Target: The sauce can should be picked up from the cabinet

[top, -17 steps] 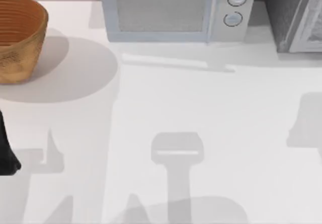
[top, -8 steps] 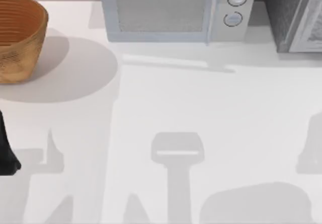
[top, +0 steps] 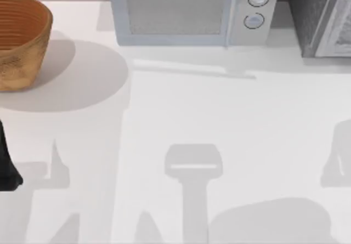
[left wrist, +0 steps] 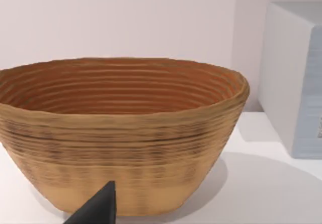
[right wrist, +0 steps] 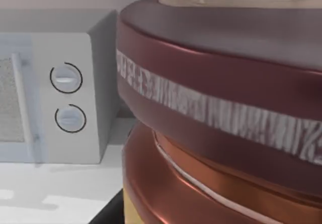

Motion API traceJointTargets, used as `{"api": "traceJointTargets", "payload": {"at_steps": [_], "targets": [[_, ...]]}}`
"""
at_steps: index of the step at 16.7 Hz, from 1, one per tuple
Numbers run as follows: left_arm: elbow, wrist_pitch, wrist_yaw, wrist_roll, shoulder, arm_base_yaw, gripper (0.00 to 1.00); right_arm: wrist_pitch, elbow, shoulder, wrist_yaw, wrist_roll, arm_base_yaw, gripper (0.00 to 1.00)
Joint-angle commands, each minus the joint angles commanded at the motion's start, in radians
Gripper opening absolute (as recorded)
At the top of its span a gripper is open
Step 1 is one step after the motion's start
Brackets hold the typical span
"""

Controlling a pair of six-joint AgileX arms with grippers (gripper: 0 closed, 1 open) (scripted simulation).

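— White tabletop [top: 219,112], pale wall behind. Where is the sauce can [right wrist: 226,108]?

— Right up against the right wrist camera. Its maroon top and reddish rim band take the upper right of that frame, the tan-orange body the lower right. Behind it, at the left of the frame, stands the microwave [right wrist: 60,108] with its two knobs.

— Is the right gripper pinching it?

— I cannot tell; the jaws are hidden. Judging by how close the can sits to the camera, it is probably held.

— What has changed?

— In the top view, the right arm's shadow [top: 269,222]. A second ago the big patch lay at the bottom middle of the frame, with a smaller one at the right edge. Half a second ago both had slid toward the lower right, and since then they have barely crept left.

— Meaning?

— My guess is that the arm has pulled away from the cabinet [top: 318,13] in the upper right corner and is settling. If so, the pick-up is near done.

— And the other side?

— Left arm [top: 6,162] sits parked at the left edge of the top view. The left gripper [left wrist: 98,206] faces the woven basket [left wrist: 121,133], and I cannot tell how its jaws stand. Nothing there has moved.
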Motion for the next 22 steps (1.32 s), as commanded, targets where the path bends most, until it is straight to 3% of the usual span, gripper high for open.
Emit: {"api": "traceJointTargets", "payload": {"at_steps": [5, 16, 22], "targets": [[0.000, 0.000, 0.000, 0.000, 0.000, 0.000, 1.00, 0.264, 0.104, 0.312, -0.144, 0.003, -0.026, 0.00], [0.000, 0.000, 0.000, 0.000, 0.000, 0.000, 1.00, 1.117, 0.442, 1.477, -0.600, 0.001, -0.101, 0.00], [0.000, 0.000, 0.000, 0.000, 0.000, 0.000, 1.00, 1.422, 0.547, 1.941, -0.786, 0.012, -0.122, 0.00]]}}
